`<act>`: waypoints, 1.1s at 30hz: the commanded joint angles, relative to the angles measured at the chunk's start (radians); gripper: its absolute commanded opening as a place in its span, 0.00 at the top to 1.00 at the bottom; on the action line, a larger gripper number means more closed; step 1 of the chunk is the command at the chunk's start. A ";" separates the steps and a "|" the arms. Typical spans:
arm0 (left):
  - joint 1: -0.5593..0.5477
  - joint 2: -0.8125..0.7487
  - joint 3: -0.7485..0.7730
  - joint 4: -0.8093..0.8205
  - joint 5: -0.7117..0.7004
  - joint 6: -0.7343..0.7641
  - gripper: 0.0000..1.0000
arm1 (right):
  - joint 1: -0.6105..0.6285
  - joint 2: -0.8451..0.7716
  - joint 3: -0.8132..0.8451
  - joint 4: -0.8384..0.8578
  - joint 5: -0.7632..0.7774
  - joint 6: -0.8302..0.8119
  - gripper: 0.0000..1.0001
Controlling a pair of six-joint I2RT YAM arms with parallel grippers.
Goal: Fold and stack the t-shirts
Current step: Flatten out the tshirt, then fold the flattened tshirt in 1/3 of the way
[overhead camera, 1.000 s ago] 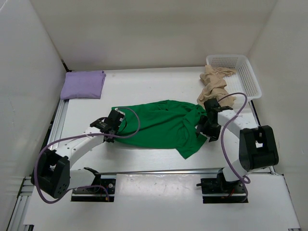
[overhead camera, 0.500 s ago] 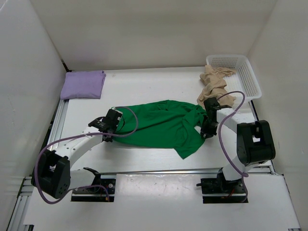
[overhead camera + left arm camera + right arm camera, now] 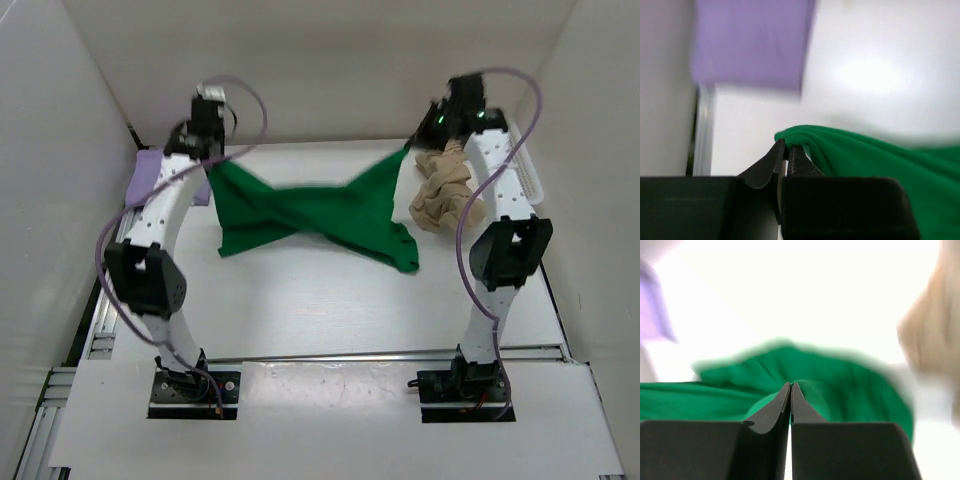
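From the bases at the near edge, both arms rise and reach toward the far wall over the white tabletop (image 3: pixel 300 310). Between them hangs the bright green cloth t-shirt (image 3: pixel 310 215), stretched wide and twisted once in the middle so that its folds cross. Its lower corners droop toward the table, and whether they touch it cannot be told. The left gripper (image 3: pixel 209 160) is clenched on the shirt's upper left corner; its wrist view shows the black fingers (image 3: pixel 776 160) pressed together with a rolled green edge pinched between them. The right gripper (image 3: pixel 417 142) is likewise clamped on the upper right corner, its fingers (image 3: pixel 775 407) closed tight on a bunch of green cloth. Beyond the left arm, at the far left of the table, lies the folded lavender purple cloth t-shirt (image 3: pixel 147 178), partly hidden by the arm. At the far right the beige tan cloth t-shirt (image 3: pixel 445 195) sits crumpled over the rim of the white plastic mesh basket (image 3: pixel 533 178), which the right arm mostly covers.
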 commanded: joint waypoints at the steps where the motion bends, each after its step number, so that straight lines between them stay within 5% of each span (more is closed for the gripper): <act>1: 0.055 0.137 0.588 0.052 -0.074 -0.003 0.90 | -0.100 0.068 0.664 -0.102 -0.094 0.132 1.00; 5: 0.055 0.235 0.877 0.053 -0.084 -0.003 0.90 | -0.166 -0.214 0.253 0.284 -0.124 0.273 1.00; 10: 0.055 0.111 0.702 0.076 -0.028 -0.003 0.90 | -0.166 -0.366 0.092 0.259 -0.102 0.197 1.00; 24: 0.004 -0.405 -0.426 0.076 0.083 -0.003 0.89 | -0.057 -1.030 -1.092 0.219 -0.044 0.140 1.00; 28: -0.008 -0.485 -0.722 0.085 0.083 -0.003 0.88 | -0.003 -1.203 -1.310 0.173 -0.044 0.200 1.00; 33: -0.008 -0.564 -0.862 0.085 0.072 -0.003 0.87 | 0.049 -1.320 -1.433 0.144 -0.035 0.278 1.00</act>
